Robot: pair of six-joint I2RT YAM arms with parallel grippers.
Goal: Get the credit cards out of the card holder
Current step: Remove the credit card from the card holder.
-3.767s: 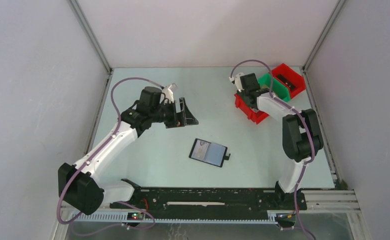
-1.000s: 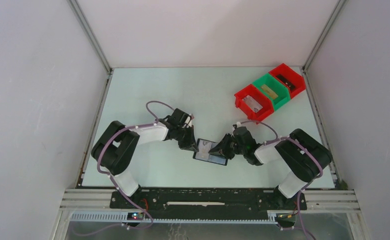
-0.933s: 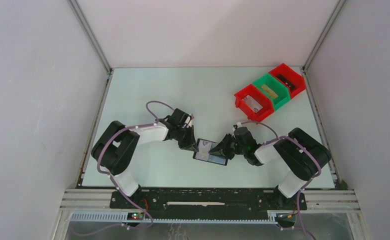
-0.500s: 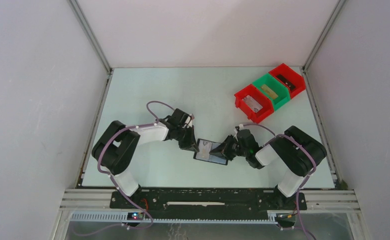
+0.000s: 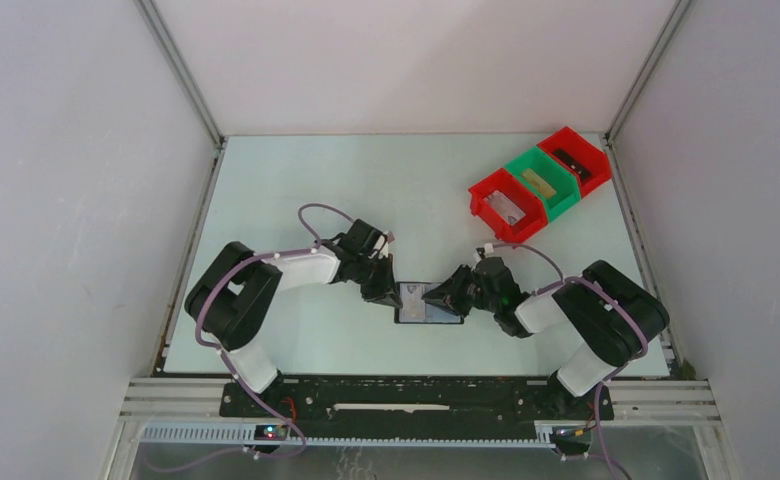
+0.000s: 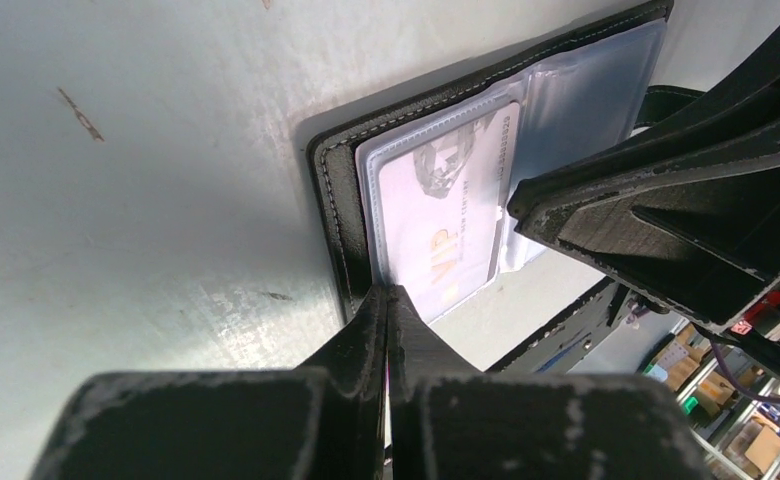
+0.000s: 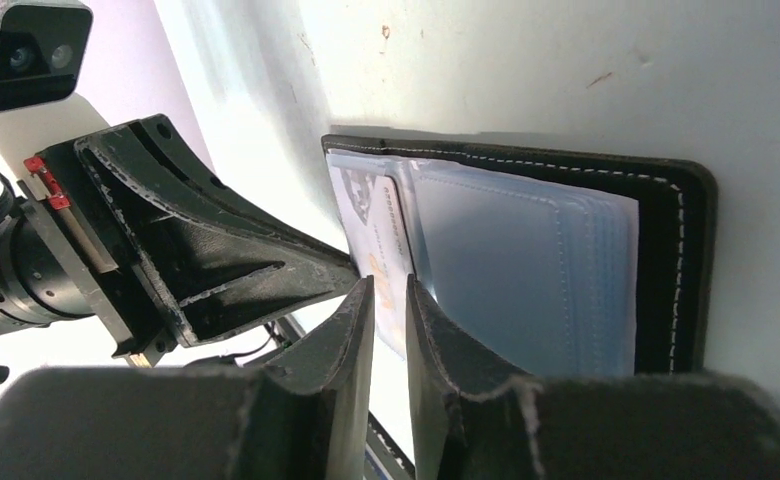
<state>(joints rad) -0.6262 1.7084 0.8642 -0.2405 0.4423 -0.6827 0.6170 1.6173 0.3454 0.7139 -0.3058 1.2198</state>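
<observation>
The black card holder (image 5: 421, 313) lies open on the table between both arms. In its clear left sleeve sits a pale credit card (image 6: 446, 215) with orange print, also seen in the right wrist view (image 7: 374, 235). Grey-blue inner panels (image 7: 526, 275) fill the holder's other half. My left gripper (image 6: 386, 295) is shut, its tips resting on the holder's black edge beside the card. My right gripper (image 7: 389, 292) hovers low over the card's end with a narrow gap between its jaws and nothing gripped. From above, the left gripper (image 5: 391, 296) and right gripper (image 5: 437, 300) meet over the holder.
A row of bins stands at the back right: a red bin (image 5: 487, 212) with a pale flat thing inside, a green bin (image 5: 556, 192) and another red bin (image 5: 591, 155). Walls enclose the table on the left, back and right.
The holder has turned from slightly tilted to square with the table's front edge and slid a little right. Both grippers shifted slightly right with it. The right jaws narrowed a little.
</observation>
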